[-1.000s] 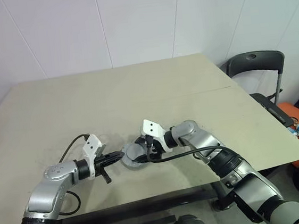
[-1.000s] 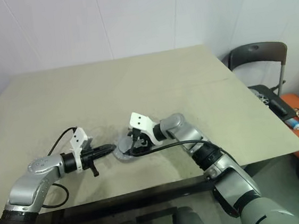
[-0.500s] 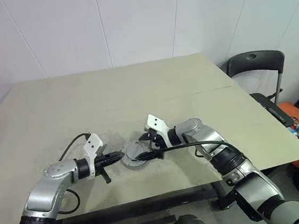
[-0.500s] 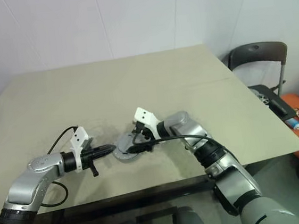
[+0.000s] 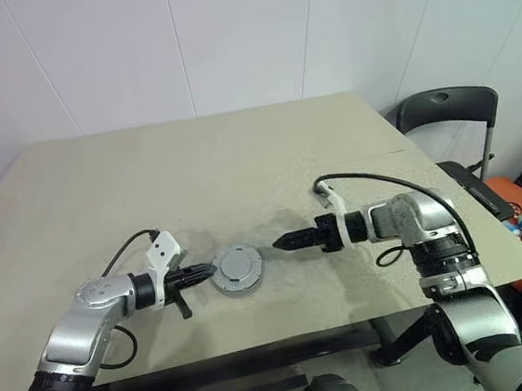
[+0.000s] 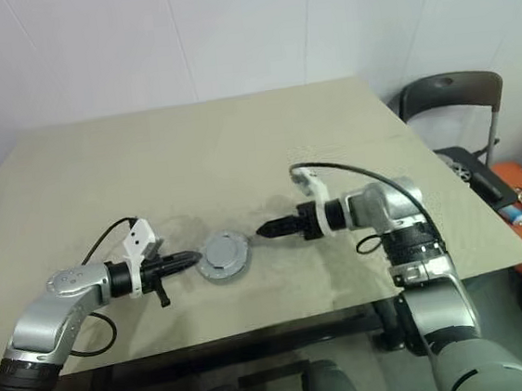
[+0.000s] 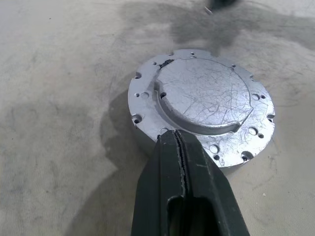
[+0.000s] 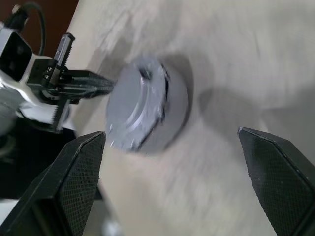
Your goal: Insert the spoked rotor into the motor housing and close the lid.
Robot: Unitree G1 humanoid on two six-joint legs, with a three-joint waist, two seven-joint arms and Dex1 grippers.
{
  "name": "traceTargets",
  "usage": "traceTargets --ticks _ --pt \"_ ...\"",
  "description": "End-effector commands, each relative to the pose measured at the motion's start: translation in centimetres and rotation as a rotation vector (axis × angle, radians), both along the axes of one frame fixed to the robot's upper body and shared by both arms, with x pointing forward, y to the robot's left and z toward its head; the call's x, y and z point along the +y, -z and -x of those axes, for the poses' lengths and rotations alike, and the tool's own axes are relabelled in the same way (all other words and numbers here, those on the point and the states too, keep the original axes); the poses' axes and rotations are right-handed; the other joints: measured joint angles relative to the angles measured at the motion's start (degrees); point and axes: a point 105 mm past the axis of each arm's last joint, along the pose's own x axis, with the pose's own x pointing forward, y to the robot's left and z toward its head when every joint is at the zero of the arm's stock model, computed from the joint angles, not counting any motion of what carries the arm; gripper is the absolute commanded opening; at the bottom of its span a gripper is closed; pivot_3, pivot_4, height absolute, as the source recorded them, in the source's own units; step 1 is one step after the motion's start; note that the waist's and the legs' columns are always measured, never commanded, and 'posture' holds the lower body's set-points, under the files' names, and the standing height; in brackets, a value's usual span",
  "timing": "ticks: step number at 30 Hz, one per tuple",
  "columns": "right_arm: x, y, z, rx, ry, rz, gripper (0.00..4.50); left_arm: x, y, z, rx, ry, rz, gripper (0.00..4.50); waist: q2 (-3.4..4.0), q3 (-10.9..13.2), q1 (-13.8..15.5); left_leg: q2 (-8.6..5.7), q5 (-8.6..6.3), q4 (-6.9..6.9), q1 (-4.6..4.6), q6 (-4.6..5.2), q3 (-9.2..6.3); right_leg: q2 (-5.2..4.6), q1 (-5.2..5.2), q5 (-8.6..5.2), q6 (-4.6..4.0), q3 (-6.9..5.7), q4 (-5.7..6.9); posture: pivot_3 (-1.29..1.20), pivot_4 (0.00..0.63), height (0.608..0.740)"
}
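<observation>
From your head cameras you see one lid (image 5: pixel 239 270) lying flat on the table (image 5: pixel 239 160), its raised centre facing up, close to the near edge and roughly midway along it. It covers the motor housing, of which you can make out little here. Your left gripper (image 5: pixel 206 272) comes in from the left with its two fingers pressed together, the tips right at the lid's left rim; whether they actually touch it you cannot tell from this height. Your right gripper (image 5: pixel 283 243) sits just to the right of the lid, clear of it, pointing leftward at it along the table and holding nothing. One dark folding chair (image 5: pixel 449 115) stands beyond the table's right edge. In your left wrist view the lid (image 7: pixel 202 105) shows as one scratched grey disc with small holes around its rim and a raised round centre, lying face-up; it is round, so no long axis to speak of. The left gripper (image 7: pixel 179 142) has its jaws together, empty, with the tips over the near rim of the lid. In your right wrist view the right gripper's fingers (image 8: pixel 69 187) stand wide apart with nothing between them, and the lid (image 8: pixel 145 105) lies ahead, seated on a thicker grey body, with the left gripper (image 8: pixel 101 84) at its far side.
</observation>
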Motion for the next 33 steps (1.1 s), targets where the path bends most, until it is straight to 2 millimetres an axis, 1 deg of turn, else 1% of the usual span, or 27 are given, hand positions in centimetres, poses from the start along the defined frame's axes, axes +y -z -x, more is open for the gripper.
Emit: traceTargets --ticks 1,6,9,13,17,23,33 --pt "0.6 -0.6 0.4 0.087 0.021 -0.085 4.49 0.2 0.7 0.1 0.025 0.004 -0.028 0.0 0.0 0.0 -0.12 0.0 0.0 0.0 0.0 0.0 0.0 0.02 0.0 0.0 0.0 0.0 0.0 0.0 0.0 0.74" --pt "2.2 -0.1 0.4 0.153 0.045 -0.162 4.49 0.3 1.0 0.2 0.025 0.013 -0.043 0.0 0.0 0.0 -0.19 0.0 0.0 -0.01 0.0 0.0 0.03 0.08 0.01 0.0 0.02 0.0 -0.02 0.0 0.0 0.74" --pt "3.5 1.3 1.1 0.197 0.043 -0.145 4.49 0.4 1.1 0.3 0.028 0.012 -0.05 0.0 0.0 0.0 -0.2 0.01 0.0 -0.02 -0.01 0.0 0.03 0.13 0.01 0.0 0.03 0.01 -0.04 0.0 0.0 0.74" --pt "4.5 2.1 1.5 0.228 0.054 -0.134 4.49 0.7 1.2 0.5 0.031 0.008 -0.052 0.0 0.01 0.01 -0.23 0.02 0.0 -0.04 -0.03 0.01 0.03 0.15 0.0 0.0 0.04 0.01 -0.06 0.0 0.0 0.74" --pt "4.8 2.6 1.6 0.245 0.067 -0.125 4.49 1.0 1.3 0.6 0.034 0.003 -0.053 0.0 0.0 0.0 -0.35 0.02 0.0 -0.04 0.0 0.01 0.05 0.18 0.02 -0.01 0.05 0.02 -0.06 0.0 0.0 0.74" --pt "5.4 2.6 1.7 0.251 0.064 -0.126 4.49 1.1 1.3 0.6 0.038 0.002 -0.053 0.0 0.01 0.0 -0.41 0.09 0.0 -0.05 0.03 0.01 0.04 0.35 0.02 -0.01 0.05 0.03 -0.05 0.0 0.0 0.74" --pt "7.0 1.8 1.6 0.257 0.053 -0.171 4.49 1.0 1.3 0.6 0.042 0.004 -0.052 0.0 0.02 0.01 -0.4 0.1 0.0 -0.07 0.02 0.01 0.04 0.36 0.02 -0.02 0.05 0.03 -0.06 0.0 0.0 0.74"
